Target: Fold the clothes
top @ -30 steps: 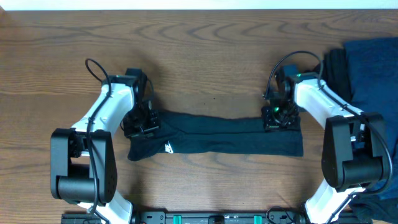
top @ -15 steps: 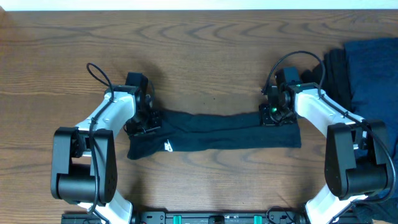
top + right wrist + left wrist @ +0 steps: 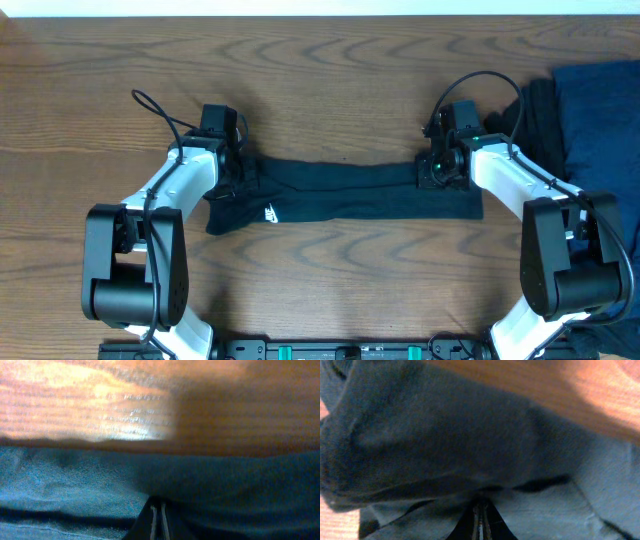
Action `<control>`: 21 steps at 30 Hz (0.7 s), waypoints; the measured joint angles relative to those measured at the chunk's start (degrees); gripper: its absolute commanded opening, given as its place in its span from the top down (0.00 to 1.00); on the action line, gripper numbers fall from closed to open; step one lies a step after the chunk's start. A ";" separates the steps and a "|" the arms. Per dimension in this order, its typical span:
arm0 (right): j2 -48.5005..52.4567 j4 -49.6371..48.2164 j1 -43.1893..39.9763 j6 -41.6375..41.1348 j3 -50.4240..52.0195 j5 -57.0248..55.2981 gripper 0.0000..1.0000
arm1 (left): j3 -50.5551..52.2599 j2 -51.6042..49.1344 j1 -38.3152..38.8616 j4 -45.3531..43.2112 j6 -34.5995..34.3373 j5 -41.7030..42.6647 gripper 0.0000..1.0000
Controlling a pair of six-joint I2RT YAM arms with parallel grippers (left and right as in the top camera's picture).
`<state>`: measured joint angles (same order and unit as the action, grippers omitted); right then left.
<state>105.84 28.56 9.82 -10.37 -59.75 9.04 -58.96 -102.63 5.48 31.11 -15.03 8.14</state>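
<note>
A black T-shirt (image 3: 345, 192), one of the clothes, lies on the wooden table (image 3: 330, 80) as a long strip running left to right. Its small white logo (image 3: 270, 212) shows near the left end. My left gripper (image 3: 240, 180) is shut on the strip's far left corner. In the left wrist view the fingertips (image 3: 480, 525) are pressed together, with dark fabric (image 3: 445, 445) bunched over them. My right gripper (image 3: 432, 175) is shut on the far right corner. In the right wrist view its gripper (image 3: 158, 522) pinches the cloth (image 3: 75, 485) at the table's surface.
A pile of navy and black clothes (image 3: 595, 110) lies at the table's right edge, close behind the right arm. More dark fabric (image 3: 622, 330) shows at the bottom right corner. The table's far edge runs along the top of the overhead view.
Both grippers have moved toward the far side of the table, dragging the T-shirt's far edge with them. The strip has shifted back and lies straighter.
</note>
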 measured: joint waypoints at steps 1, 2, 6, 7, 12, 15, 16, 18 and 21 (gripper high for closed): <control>0.02 -0.17 0.00 0.00 -0.02 -0.17 0.93 | -0.31 0.00 0.00 1.01 0.00 0.02 0.94; 0.02 -0.26 0.02 0.07 -0.09 -0.39 0.92 | -0.81 0.02 0.00 2.23 0.00 0.04 0.94; 0.11 1.07 0.04 0.59 -1.20 -1.11 0.89 | -4.28 2.19 0.00 6.56 0.00 0.35 0.94; 0.11 1.79 0.07 0.94 -1.70 -1.11 0.88 | -5.05 3.37 0.00 6.95 0.00 0.46 0.94; -0.63 3.67 0.17 3.06 -4.52 3.67 0.96 | -8.48 14.05 0.00 9.62 -0.04 0.46 0.91; -1.90 3.32 1.60 4.87 -5.70 8.15 0.99 | -9.03 18.03 0.00 13.16 -0.11 0.48 0.91; -2.23 2.82 2.93 5.42 -6.12 9.11 0.99 | -9.03 18.29 0.00 13.88 -0.13 0.46 0.91; -2.40 1.62 5.86 6.47 -6.47 9.99 0.99 | -8.87 17.77 0.00 14.27 -0.20 0.48 0.92; -2.32 -1.25 11.52 8.07 -6.54 9.84 0.99 | -7.78 15.74 0.00 13.16 -0.20 0.48 0.92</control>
<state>103.53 27.31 21.34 -2.31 -66.28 18.87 -66.74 -86.89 5.48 44.27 -15.22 8.62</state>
